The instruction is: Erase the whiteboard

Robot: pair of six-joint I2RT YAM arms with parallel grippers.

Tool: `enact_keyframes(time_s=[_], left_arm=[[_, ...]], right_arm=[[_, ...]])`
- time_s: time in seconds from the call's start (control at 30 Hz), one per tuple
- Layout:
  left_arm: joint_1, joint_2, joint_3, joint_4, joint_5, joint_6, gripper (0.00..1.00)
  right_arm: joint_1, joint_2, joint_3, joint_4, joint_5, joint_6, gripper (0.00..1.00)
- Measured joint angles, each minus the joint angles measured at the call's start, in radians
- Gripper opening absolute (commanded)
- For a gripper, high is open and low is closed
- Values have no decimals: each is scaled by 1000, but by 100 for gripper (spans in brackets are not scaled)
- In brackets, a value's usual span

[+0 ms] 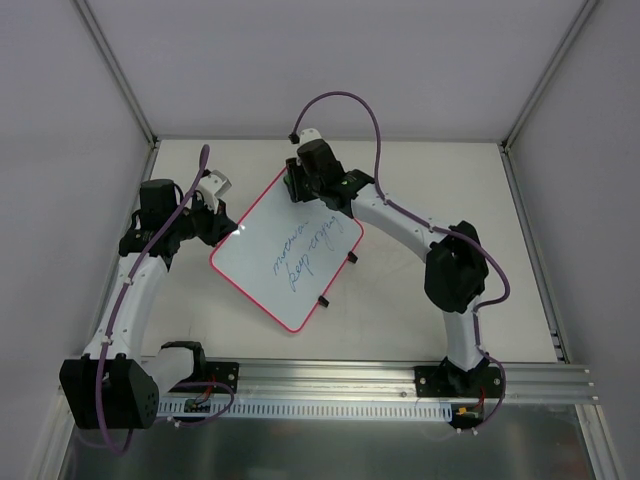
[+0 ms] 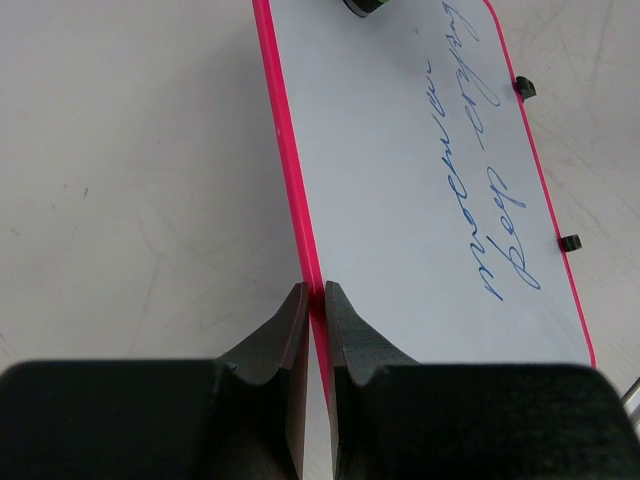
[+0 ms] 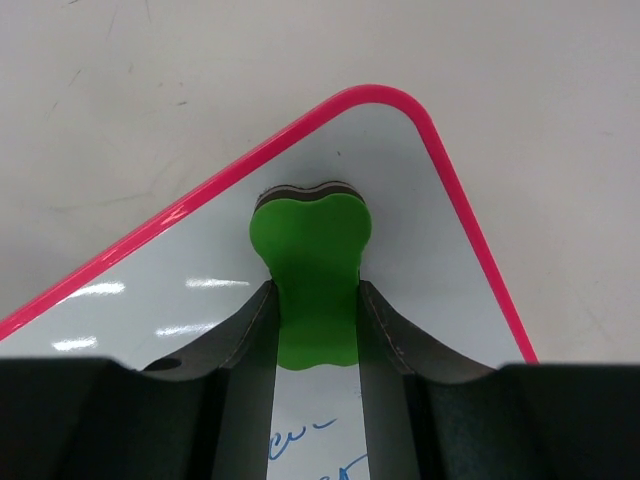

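Two tools were busy: your left tool (image 2: pixel 314 298) pinched the left rim of the whiteboard (image 1: pixel 285 250), which was held up above the desk (image 1: pixel 430 300), and your right tool (image 3: pixel 315 295) clamped the eraser (image 3: pixel 310 235) at its far corner. The board looked thin, stiff and slick, so the edge seemed your surest hold.

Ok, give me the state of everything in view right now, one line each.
whiteboard: not yet erased, held angled above the table.
blue handwriting: intact.
green eraser: held at the board's corner, clear of the writing.
left gripper: shut on the whiteboard's pink rim.
right gripper: shut on the green eraser.
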Motion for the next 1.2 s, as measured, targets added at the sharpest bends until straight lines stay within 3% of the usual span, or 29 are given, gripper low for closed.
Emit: enact_keyframes(time_s=[0.47,1.2], left_arm=[[0,-8,-10,2,1,0,0],[-4,-8,-10,-11,-26,0,0]], right_arm=[[-80,5,-77,1,148,60,0],[43,-38,-116,92,-18,-8,0]])
